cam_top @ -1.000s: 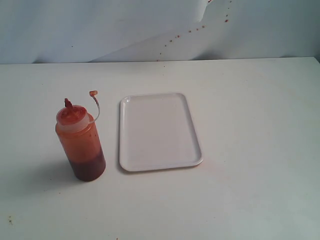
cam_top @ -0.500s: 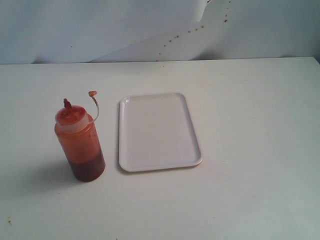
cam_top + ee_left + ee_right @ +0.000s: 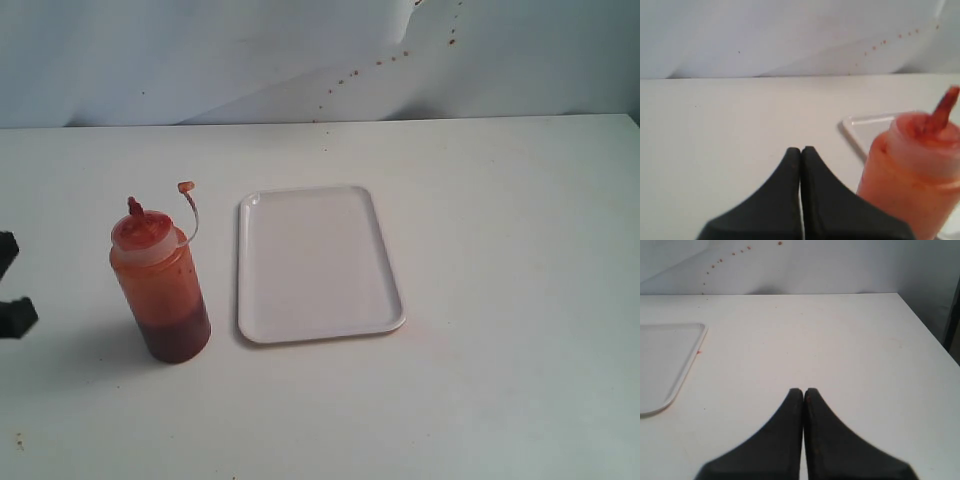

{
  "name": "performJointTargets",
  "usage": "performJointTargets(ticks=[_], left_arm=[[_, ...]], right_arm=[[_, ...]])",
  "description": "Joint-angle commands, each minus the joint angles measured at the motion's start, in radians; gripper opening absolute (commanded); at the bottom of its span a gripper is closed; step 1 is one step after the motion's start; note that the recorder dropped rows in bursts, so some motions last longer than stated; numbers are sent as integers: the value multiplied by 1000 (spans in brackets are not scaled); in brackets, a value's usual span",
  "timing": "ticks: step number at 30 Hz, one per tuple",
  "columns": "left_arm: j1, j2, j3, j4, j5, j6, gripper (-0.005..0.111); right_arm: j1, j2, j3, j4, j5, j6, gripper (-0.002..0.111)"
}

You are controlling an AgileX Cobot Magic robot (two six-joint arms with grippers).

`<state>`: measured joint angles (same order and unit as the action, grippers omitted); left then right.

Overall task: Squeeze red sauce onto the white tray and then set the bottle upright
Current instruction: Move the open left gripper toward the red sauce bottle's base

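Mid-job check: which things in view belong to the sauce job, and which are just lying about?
Job: bottle, upright, tip cap off; white tray, no sauce on it yet; left gripper, shut, near the bottle.
Lying about: reddish-brown specks on the backdrop.

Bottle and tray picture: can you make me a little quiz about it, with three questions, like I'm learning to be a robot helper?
1. True or false: the bottle is lying on its side.
2. Pick one: what can you see on the white tray? A. a blob of red sauce. B. nothing yet. C. the bottle.
3. Fill the gap: in the left wrist view, the left fingers are ___ (open or shut).

Key: 1 false, it stands upright beside the tray. 2 B. 3 shut.
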<state>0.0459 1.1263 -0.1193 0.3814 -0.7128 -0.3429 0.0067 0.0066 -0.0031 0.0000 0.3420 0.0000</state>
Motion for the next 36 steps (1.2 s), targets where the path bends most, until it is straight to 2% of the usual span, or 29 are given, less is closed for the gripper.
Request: performJointTargets(ticks=[1, 3, 8, 11, 14, 16, 19, 21, 27, 36], left_arm=[[1, 92, 47, 16, -83, 139, 0], [1, 114, 50, 40, -83, 139, 0], [1, 160, 50, 220, -69, 125, 0], [1, 203, 50, 234, -67, 113, 0], [1, 282, 39, 394, 33, 140, 0], [1, 338, 28, 425, -61, 140, 0], [1, 420, 19, 377, -106, 149, 0], [1, 470, 19, 375, -191, 225, 0], [1, 574, 19, 368, -297, 397, 0], [1, 734, 19, 338, -410, 538, 0]], right_arm=[[-6, -7, 3, 0, -3, 0, 0], [-6, -7, 3, 0, -3, 0, 0], [-6, -7, 3, 0, -3, 0, 0], [-6, -7, 3, 0, -3, 0, 0], [-6, -7, 3, 0, -3, 0, 0], [-6, -7, 3, 0, -3, 0, 0], [-6, -7, 3, 0, -3, 0, 0], [-6, -7, 3, 0, -3, 0, 0], [-6, -7, 3, 0, -3, 0, 0], [-6, -7, 3, 0, -3, 0, 0]])
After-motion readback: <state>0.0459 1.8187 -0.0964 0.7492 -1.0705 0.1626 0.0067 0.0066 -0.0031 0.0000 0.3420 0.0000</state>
